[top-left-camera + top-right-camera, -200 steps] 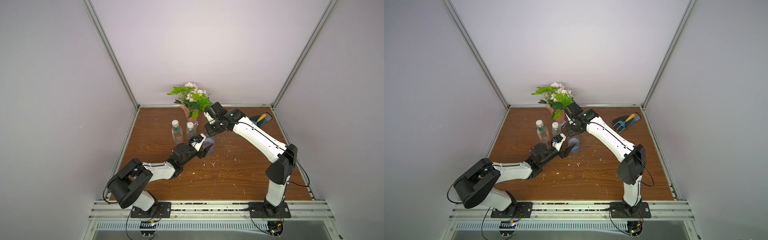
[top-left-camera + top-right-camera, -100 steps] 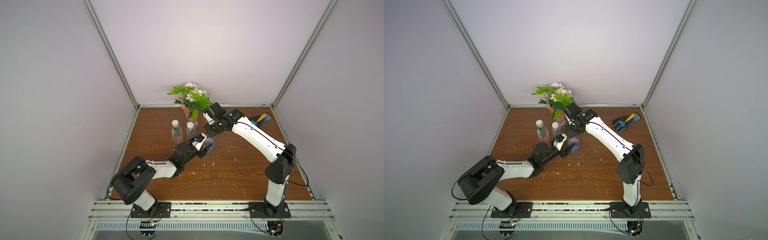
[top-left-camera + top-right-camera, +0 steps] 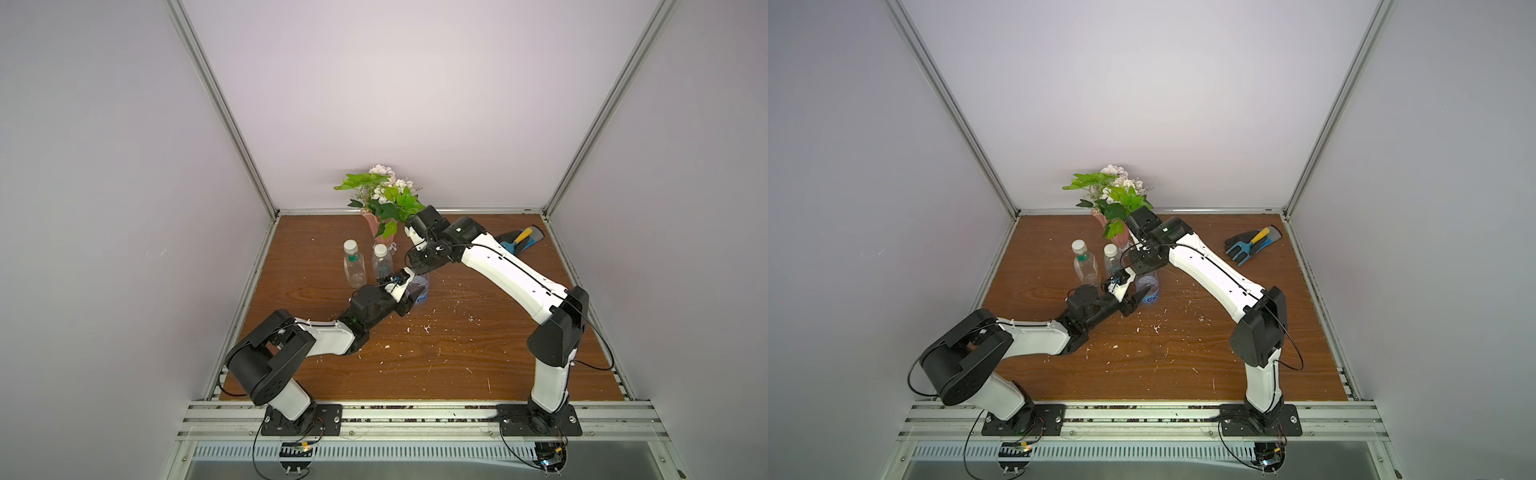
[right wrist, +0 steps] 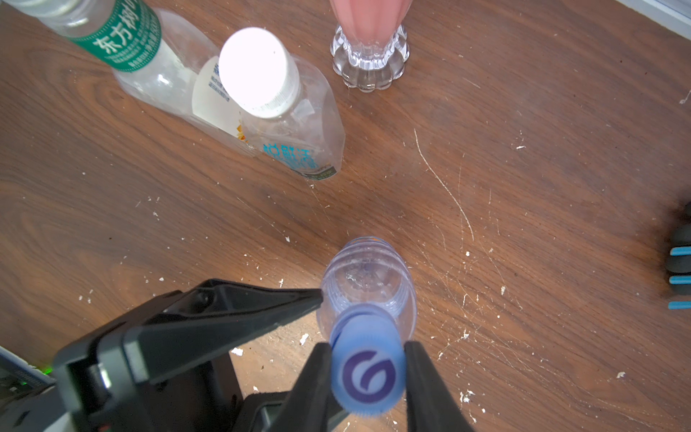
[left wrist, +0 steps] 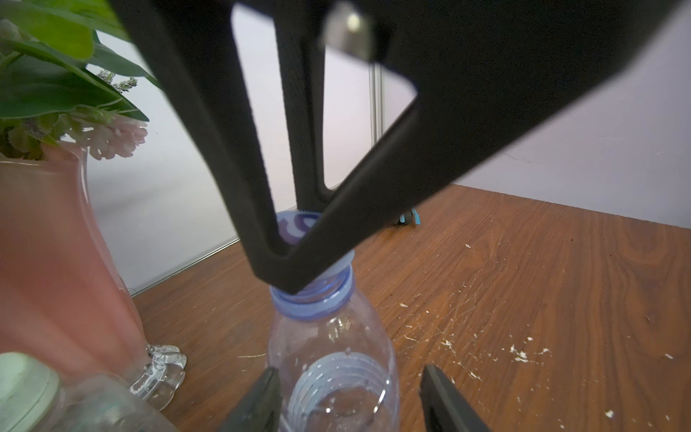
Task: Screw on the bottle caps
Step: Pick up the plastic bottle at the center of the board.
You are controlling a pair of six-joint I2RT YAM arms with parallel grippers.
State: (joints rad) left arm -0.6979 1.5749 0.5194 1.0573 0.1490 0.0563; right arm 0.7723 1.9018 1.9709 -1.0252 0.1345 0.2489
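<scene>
A clear blue-labelled bottle (image 3: 420,291) (image 5: 332,355) stands mid-table. Its blue cap (image 4: 368,374) with a purple swirl sits on the neck, and my right gripper (image 4: 367,348) is shut on it from above. My left gripper (image 5: 351,400) straddles the bottle's body from the side, open: one finger (image 5: 261,396) touches the wall, the other stands a little off it. Behind stand two more bottles with white caps on: a squarish one with a green ring (image 3: 354,266) and a round one (image 3: 381,264) (image 4: 291,123).
A pink vase (image 3: 382,226) of flowers stands close behind the right wrist. A dark glove with a blue and yellow hand tool (image 3: 1252,245) lies at the back right. White crumbs (image 3: 428,328) are scattered over the wooden table. Walls enclose three sides.
My left gripper's jaws have narrowed around the bottle's body. The right gripper stays shut on the blue cap in the same place.
</scene>
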